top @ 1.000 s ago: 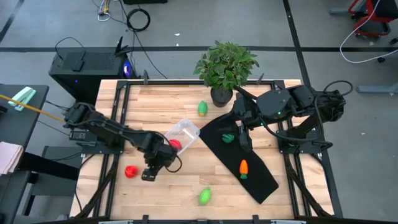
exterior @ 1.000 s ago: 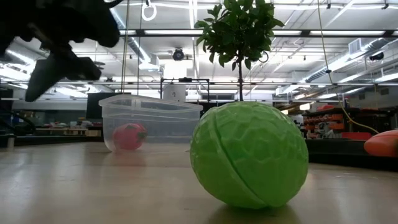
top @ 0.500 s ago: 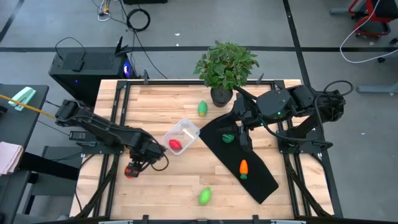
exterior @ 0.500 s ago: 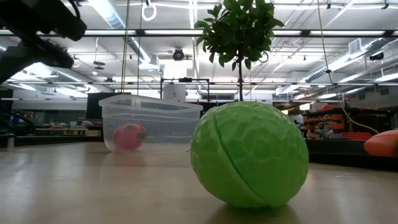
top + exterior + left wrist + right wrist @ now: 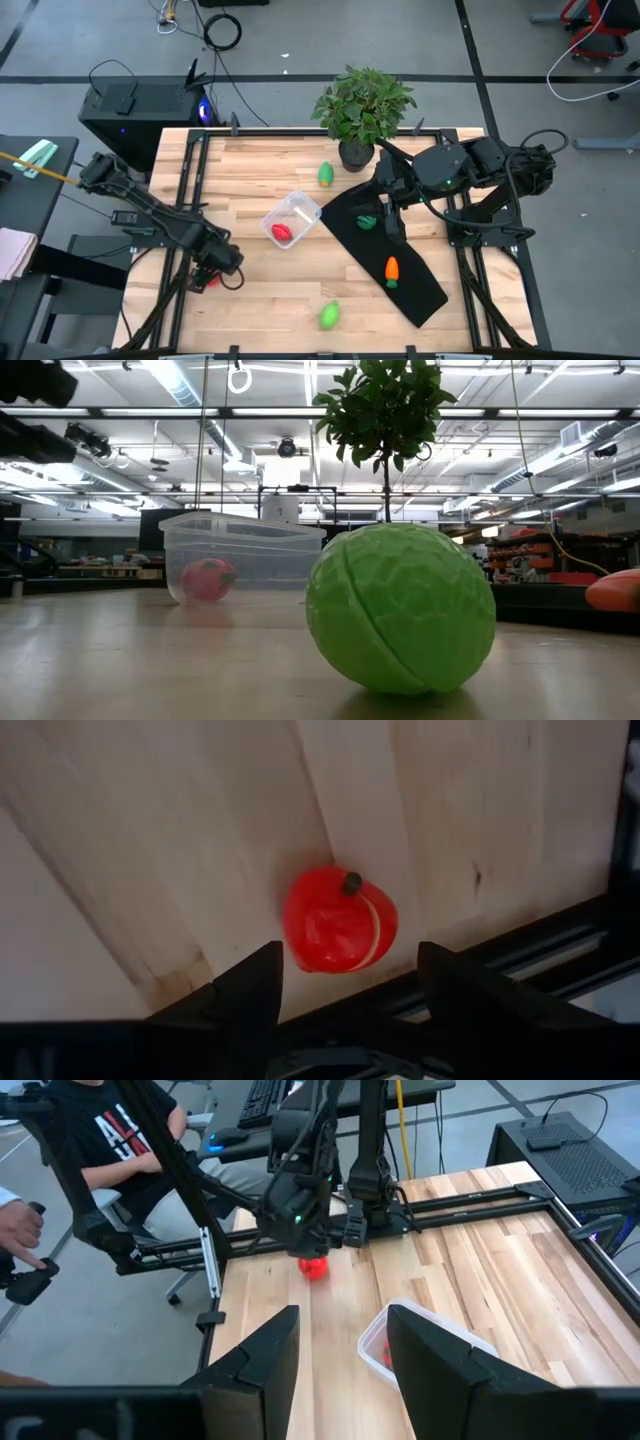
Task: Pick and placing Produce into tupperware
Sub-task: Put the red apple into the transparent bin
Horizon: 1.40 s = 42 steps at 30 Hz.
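Observation:
A red toy piece lies on the wooden table close to its left edge. My left gripper hangs open above it, pointing down, one finger on each side and clear of it. The clear tupperware stands mid-table with another red piece inside. Light green pieces lie at the back and near the front edge. A dark green piece and the orange carrot lie on the black mat. My right gripper waits open, raised over the mat.
A potted plant stands at the back centre. The table's metal frame rail runs just beyond the red piece. A person sits beyond the table's left side. Bare wood lies between the tupperware and the front edge.
My left gripper has gone from just in front of the tupperware toward the table's left edge. It now hangs over the red piece there and has turned a little on the way. The produce and the tupperware have kept their places.

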Motion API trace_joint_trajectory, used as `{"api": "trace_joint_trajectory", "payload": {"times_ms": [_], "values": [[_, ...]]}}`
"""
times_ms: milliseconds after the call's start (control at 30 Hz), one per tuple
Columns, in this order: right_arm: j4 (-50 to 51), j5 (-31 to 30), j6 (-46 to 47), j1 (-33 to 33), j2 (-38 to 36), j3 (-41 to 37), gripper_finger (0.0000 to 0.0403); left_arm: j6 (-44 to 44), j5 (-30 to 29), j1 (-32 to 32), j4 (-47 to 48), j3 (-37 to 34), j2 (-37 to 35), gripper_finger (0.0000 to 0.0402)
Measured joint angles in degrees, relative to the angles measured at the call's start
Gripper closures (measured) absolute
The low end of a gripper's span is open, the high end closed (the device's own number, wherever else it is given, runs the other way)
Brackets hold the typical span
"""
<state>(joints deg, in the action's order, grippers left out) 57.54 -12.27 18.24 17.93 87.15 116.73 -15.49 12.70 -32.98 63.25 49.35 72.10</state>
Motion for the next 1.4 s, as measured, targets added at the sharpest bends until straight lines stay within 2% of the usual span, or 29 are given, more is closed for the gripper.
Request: {"api": "trace_joint_trajectory", "payload": {"times_ms": [167, 500, 800, 1000, 1200, 1400], "values": [[0.0, 0.0, 0.5, 0.0, 0.0, 0.0, 0.0243, -2.2, 0.0, -2.6, -3.1, -3.3, -1.0, 0.0162], [0.0, 0.0, 0.6, 0.0, 0.0, 0.0, 0.0243, -4.5, -0.1, -3.4, -3.2, -3.7, -0.9, 0.0173], [0.0, 0.0, 0.6, 0.0, 0.0, 0.0, 0.0243, 4.3, -0.9, -4.2, -3.7, -3.7, -0.9, 0.0178], [0.0, 0.0, 0.5, 0.0, 0.0, 0.0, 0.0243, 2.3, -0.9, -4.2, -5.5, -3.7, -0.9, 0.0185], [0.0, -0.1, 0.9, 0.0, 0.0, 0.0, 0.0243, -4.3, -0.4, -4.1, -9.2, -3.7, -0.9, 0.0191], [0.0, 0.0, 1.1, 0.0, 0.0, 0.0, 0.0243, -7.0, -2.4, -4.1, -8.4, -3.7, -0.9, 0.0159]]}}
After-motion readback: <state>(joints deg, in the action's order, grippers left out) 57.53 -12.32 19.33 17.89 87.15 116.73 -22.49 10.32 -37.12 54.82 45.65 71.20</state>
